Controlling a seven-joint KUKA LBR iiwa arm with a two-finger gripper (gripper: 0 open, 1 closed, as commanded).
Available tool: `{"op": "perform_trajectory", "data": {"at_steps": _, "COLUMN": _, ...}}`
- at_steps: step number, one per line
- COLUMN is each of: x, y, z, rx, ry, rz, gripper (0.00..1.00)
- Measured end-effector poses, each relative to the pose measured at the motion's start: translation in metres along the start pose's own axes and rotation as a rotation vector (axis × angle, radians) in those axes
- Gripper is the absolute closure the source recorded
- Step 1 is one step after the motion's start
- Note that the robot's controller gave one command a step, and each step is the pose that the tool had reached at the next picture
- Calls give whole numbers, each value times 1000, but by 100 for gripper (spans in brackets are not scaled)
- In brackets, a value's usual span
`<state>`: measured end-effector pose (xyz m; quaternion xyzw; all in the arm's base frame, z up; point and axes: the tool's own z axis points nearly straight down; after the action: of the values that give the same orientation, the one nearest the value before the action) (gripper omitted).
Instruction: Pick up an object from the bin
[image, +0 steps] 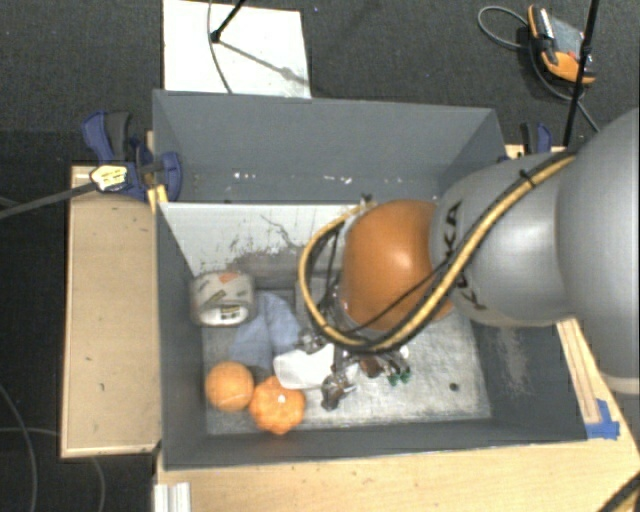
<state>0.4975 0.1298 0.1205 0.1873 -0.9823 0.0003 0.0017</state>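
My gripper (338, 386) hangs low near the front of the bin, just under the arm's orange cover. Directly to its left lies a white object (298, 369), touching or nearly touching it. A crumpled blue cloth (268, 334) lies behind that white object. At the front left sit two orange balls: the bumpy one (277, 406) is close to the gripper's left, and the smoother one (230, 387) lies further left.
A silver and white tape measure (222, 298) rests by the left wall, behind the cloth. The arm and its cover hang over the middle and right of the bin, hiding the floor there. Bare speckled floor shows at the front right.
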Motion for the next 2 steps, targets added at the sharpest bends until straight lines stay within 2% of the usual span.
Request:
{"op": "perform_trajectory", "data": {"at_steps": 1, "x": 0, "y": 2, "z": -42, "rx": 1, "ry": -10, "rz": 8, "gripper": 100}}
{"op": "perform_trajectory", "data": {"at_steps": 2, "x": -18, "y": -10, "z": 45, "rx": 0, "ry": -15, "rz": 21, "gripper": 100}}
